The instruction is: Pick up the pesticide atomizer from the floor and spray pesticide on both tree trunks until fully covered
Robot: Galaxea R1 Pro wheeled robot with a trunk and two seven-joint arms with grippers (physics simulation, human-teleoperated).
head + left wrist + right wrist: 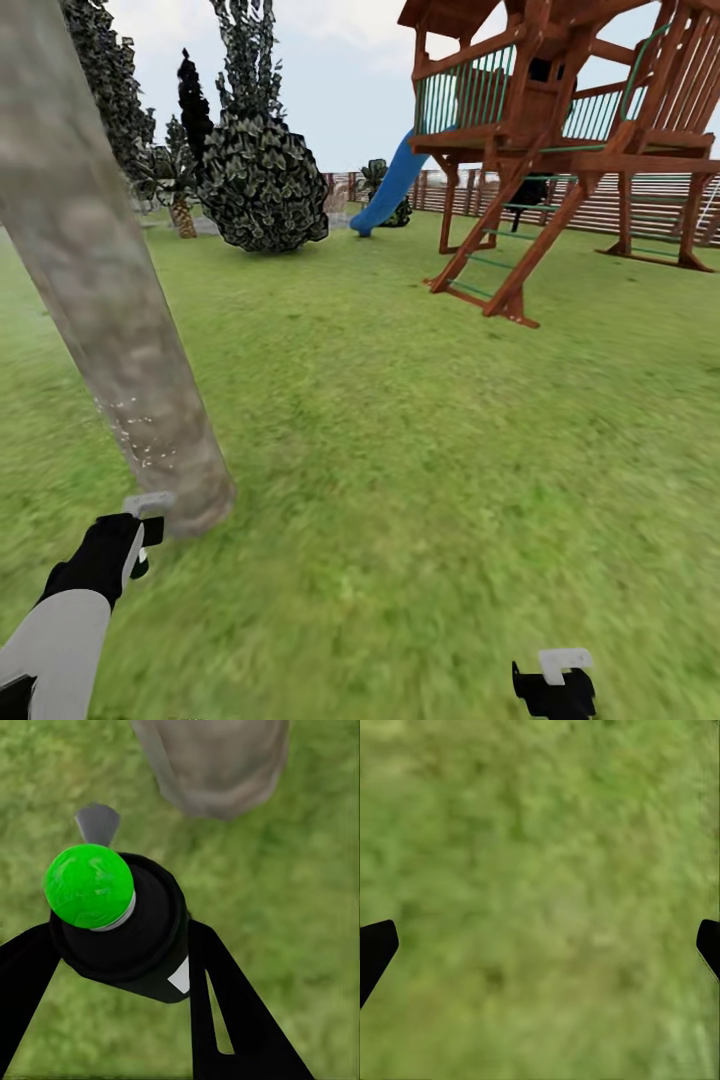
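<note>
Garden grass [420, 480], left tool [112, 967] pinching the atomizer [120, 922] beside a trunk [110, 330]; right tool [540, 945] spread.

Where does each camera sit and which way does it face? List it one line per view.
Head view: on the head, facing forward and down over grass, tree trunk, playset; left gripper and right gripper show.
Left wrist view: along the fingers gripping the atomizer.
Right wrist view: down at grass, fingertips apart.
Shared: trunk, head and left wrist.
</note>
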